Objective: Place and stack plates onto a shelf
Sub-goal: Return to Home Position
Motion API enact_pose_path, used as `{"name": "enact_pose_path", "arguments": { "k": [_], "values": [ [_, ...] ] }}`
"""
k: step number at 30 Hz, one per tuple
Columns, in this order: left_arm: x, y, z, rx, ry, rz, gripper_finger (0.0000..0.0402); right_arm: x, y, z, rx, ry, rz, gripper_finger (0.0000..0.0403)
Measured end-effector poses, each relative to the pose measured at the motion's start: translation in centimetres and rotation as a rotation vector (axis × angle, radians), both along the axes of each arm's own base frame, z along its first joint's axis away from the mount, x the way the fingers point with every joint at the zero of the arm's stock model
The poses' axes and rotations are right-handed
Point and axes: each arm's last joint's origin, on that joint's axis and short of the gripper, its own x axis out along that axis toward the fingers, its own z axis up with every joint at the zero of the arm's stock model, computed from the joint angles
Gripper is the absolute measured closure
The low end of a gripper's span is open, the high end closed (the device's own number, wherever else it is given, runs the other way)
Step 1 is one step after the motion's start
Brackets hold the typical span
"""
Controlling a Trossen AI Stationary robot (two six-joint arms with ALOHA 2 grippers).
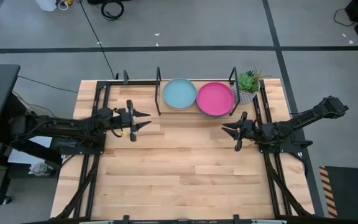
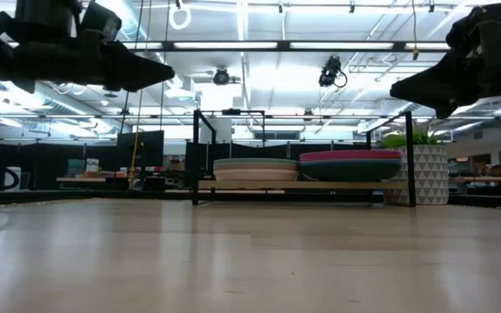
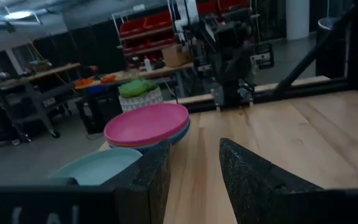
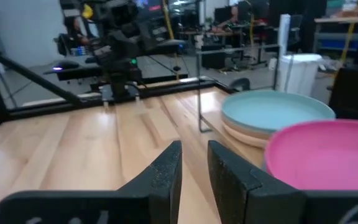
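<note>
Two stacks of plates rest on the shelf [image 1: 166,111] at the table's far edge. The left stack has the light teal plate [image 1: 179,93] on top, with a cream plate [image 2: 255,175] under it. The right stack has the magenta plate [image 1: 215,98] on top, over a dark teal one [image 2: 351,172]. The other plates are hidden within the stacks. My left gripper [image 1: 143,120] hovers open above the table, left of the shelf's left post. My right gripper [image 1: 229,130] hovers open, near of the magenta stack. Neither holds anything.
A small potted green plant [image 1: 248,82] in a patterned white pot stands at the shelf's right end. Bare wood tabletop [image 1: 185,168] spreads across the middle and near side. Black frame rails [image 1: 98,93] run along the table's left and right sides.
</note>
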Motion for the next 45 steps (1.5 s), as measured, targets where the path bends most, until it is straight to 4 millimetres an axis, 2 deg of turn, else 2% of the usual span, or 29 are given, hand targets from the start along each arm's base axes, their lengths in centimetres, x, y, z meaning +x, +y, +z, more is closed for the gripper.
{"name": "enact_pose_path", "arguments": {
  "k": [11, 22, 30, 37, 45],
  "values": [
    [-3.0, -0.5, -2.2, -0.046, -0.069, 0.032, 0.0258, -1.9, -0.8, -0.5, 0.072, 0.034, -0.064, 0.0319],
    [-3.2, -0.7, -2.2, -0.060, -0.065, -0.025, 0.0260, -1.9, -0.7, -0.4, 0.045, 0.034, -0.050, 0.0319],
    [-3.8, -0.9, -1.2, -0.042, -0.148, -0.024, 0.0286, -1.8, -0.7, -0.4, 0.045, 0.034, -0.049, 0.0319],
    [-3.8, -0.9, -1.2, -0.116, -0.157, -0.030, 0.0287, -1.8, -0.7, -0.4, 0.044, 0.034, -0.049, 0.0319],
    [-3.8, -0.9, -1.2, -0.119, -0.157, -0.029, 0.0287, -1.8, -0.7, -0.4, 0.045, 0.034, -0.049, 0.0319]
  ]
}}
